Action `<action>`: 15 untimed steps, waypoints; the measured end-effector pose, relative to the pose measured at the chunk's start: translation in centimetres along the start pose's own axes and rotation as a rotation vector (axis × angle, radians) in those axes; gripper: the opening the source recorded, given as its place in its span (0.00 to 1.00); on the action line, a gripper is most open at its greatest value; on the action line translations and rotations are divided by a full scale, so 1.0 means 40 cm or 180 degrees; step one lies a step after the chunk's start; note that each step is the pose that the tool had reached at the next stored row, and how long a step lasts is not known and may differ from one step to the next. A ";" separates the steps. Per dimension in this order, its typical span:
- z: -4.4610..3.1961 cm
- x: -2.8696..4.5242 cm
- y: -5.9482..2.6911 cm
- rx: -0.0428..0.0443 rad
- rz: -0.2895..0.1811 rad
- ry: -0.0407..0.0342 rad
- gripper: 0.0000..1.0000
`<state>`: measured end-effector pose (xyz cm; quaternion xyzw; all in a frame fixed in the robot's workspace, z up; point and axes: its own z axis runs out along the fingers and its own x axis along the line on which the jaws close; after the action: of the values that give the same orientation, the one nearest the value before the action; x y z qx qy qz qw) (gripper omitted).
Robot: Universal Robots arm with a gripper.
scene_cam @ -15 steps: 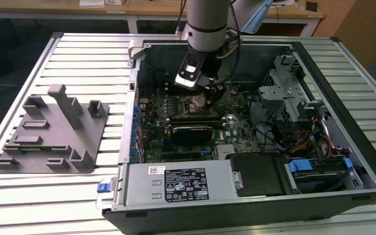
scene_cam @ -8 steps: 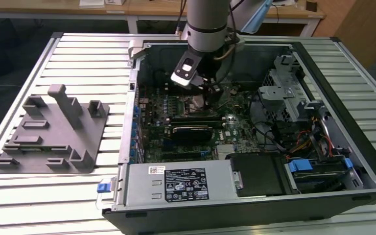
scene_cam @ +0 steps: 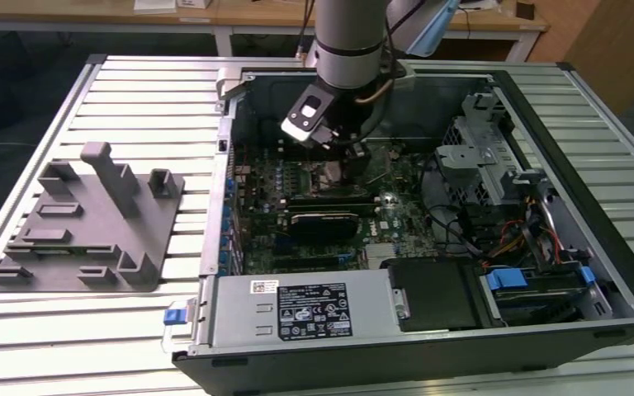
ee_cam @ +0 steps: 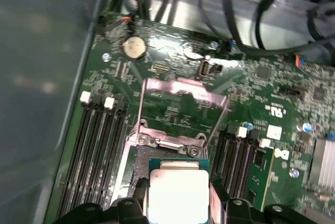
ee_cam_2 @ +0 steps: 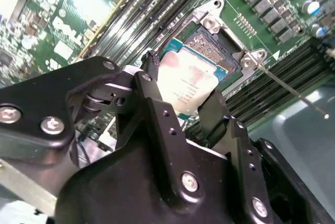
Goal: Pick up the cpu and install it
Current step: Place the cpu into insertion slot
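The cpu is a flat square chip with a silvery top plate and a green rim. It sits between the black fingers of my gripper, which is shut on it. In the first wrist view the cpu hangs just over the open motherboard socket, whose metal load plate is flipped up behind it. In the second wrist view the socket lies right under the chip, and I cannot tell whether the two touch. The exterior view shows my gripper reaching down inside the open computer case, over the motherboard.
Memory slots run along both sides of the socket. A drive cage and cables crowd the case at the exterior view's right, and a power supply sits at the front. A grey fixture block stands on the slatted table outside the case.
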<state>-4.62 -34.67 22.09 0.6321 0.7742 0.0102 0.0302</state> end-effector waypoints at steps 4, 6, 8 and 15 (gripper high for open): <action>0.002 0.000 0.000 0.0008 0.0228 -0.0012 0.55; 0.003 0.000 0.000 0.0012 0.0343 -0.0018 0.55; 0.005 0.000 0.000 0.0016 0.0460 -0.0025 0.55; 0.009 0.021 0.004 0.0018 0.0533 -0.0028 0.55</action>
<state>-4.61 -33.81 21.69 0.6947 0.7186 0.0078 0.0309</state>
